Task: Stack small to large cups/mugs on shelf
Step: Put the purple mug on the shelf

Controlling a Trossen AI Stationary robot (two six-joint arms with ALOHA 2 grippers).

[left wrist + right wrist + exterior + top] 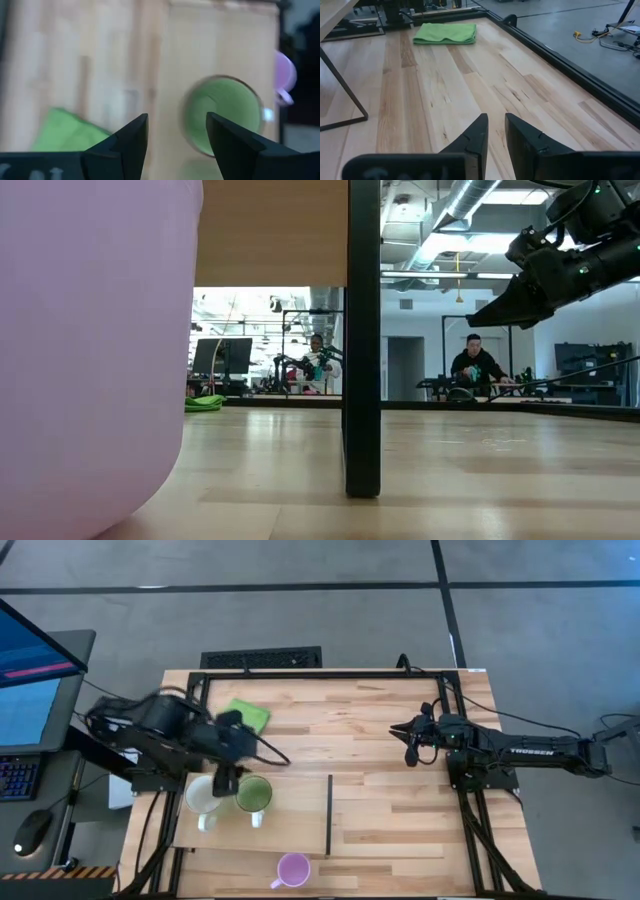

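Note:
A white mug [203, 798] and a green mug [254, 795] stand upright side by side on the pale shelf board [290, 830], handles toward the near edge. The purple mug [292, 870] stands on the tabletop by the near edge and fills the left of the low view [90, 350]. My left gripper [228, 778] is open and empty above the shelf, between the white and green mugs. Its wrist view looks down into the green mug [222, 117]. My right gripper [410, 747] hangs empty over the table's right half, its fingers a narrow gap apart [496, 131].
A folded green cloth [248, 715] lies at the far left of the table, behind the left arm. The shelf stands on thin dark legs [362, 340], with a dark strip [330, 815] along its right edge. Bare wood lies between the shelf and the right arm.

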